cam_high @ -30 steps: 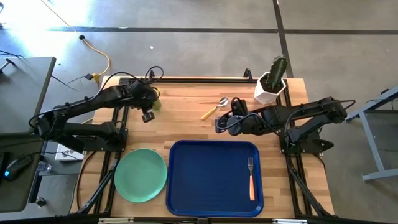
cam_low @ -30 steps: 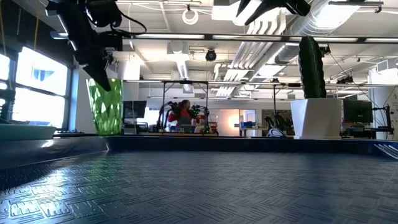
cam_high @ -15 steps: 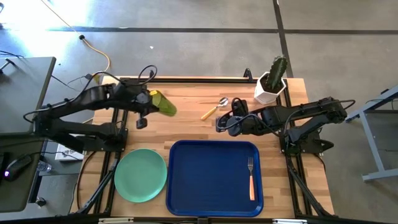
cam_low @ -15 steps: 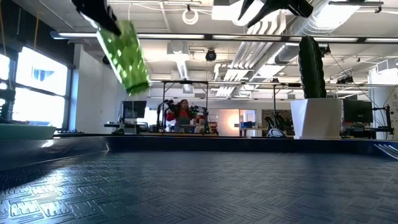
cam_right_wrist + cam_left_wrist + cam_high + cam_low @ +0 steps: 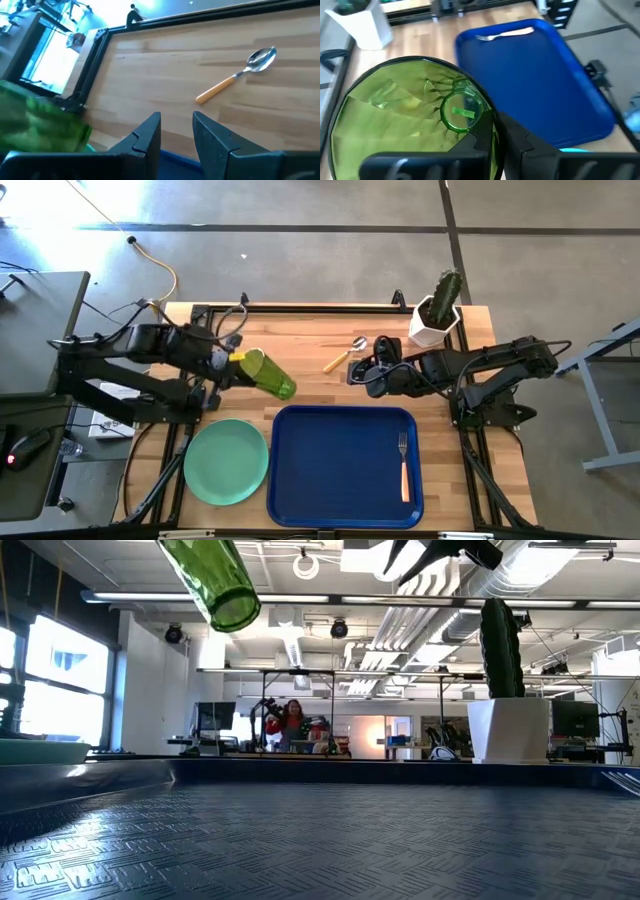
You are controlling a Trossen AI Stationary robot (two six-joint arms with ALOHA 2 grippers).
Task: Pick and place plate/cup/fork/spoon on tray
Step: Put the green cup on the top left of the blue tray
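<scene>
A: What's the setting?

B: A pale wooden table [image 5: 310, 375] with butcher-block planks, framed in black rails, on a grey concrete floor. The low view looks across into a big open workshop with exposed white ducts, bright windows, and a person [image 5: 293, 725] seated far back among equipment.

A: Biggest thing on the table?

B: The tray [image 5: 345, 490], dark blue plastic, rectangular with rounded corners and a raised rim; up close its floor is ribbed. It sits at the near edge of the table. The fork [image 5: 403, 464], metal tines and orange handle, lies inside it along its right side.

A: And the plate?

B: The plate [image 5: 226, 461], round, flat, plain mint green, lies on the wood just left of the tray, close to its rim.

A: Where's the cup?

B: The cup [image 5: 268, 374] is off the table, tilted on its side, pinched by the left gripper [image 5: 226, 362] above the wood near the tray's far left corner. It is translucent olive green with a faceted wall.

A: The right arm?

B: The right gripper [image 5: 357, 375] hovers over the table just beyond the tray's far rim, fingers slightly parted and holding nothing.

A: Anything else?

B: The spoon [image 5: 346, 353], shiny bowl and orange-yellow handle, lies on the wood near that gripper. A white pot with a cactus [image 5: 436, 310] stands at the far right corner.
</scene>
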